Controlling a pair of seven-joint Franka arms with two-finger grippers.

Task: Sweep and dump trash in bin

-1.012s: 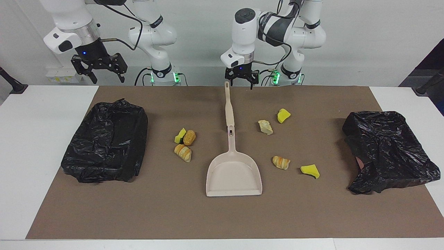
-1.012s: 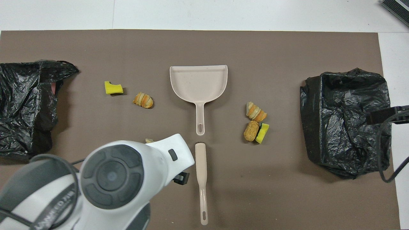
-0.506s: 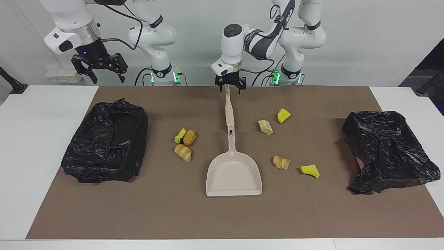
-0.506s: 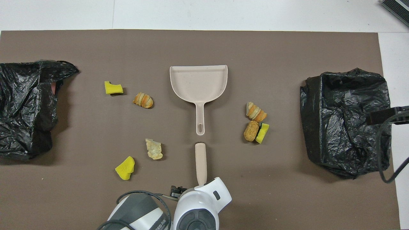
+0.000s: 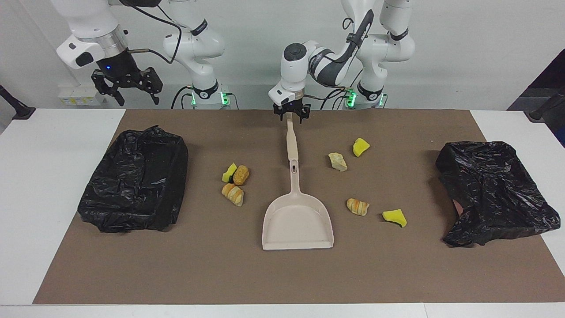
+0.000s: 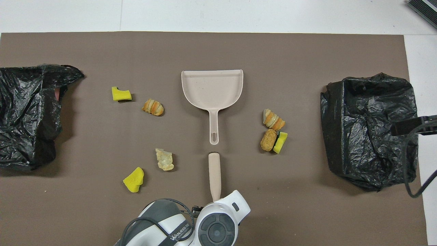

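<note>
Several bits of trash lie on the brown mat: a yellow sponge chunk [image 5: 361, 146], a pale lump [image 5: 337, 161], a striped pastry [image 5: 357, 206] and another sponge chunk [image 5: 394, 217] toward the left arm's end. A sponge bit [image 5: 229, 172], a brown lump [image 5: 241, 175] and a pastry [image 5: 233, 194] cluster toward the right arm's end. My left gripper [image 5: 290, 115] is down at the robots' end of the beige brush [image 6: 214, 176], open, its fingers on either side of the handle. My right gripper [image 5: 126, 86] waits open, high over the table's edge.
A beige dustpan [image 5: 298, 221] lies mid-mat, its handle pointing at the brush. One black bag-lined bin [image 5: 137, 179] stands at the right arm's end, another [image 5: 494, 192] at the left arm's end. White table [image 5: 53, 185] surrounds the mat.
My left gripper has swung across from beside the brush and lowered onto the handle's end, its fingers drawing in a little. The right arm has barely moved.
</note>
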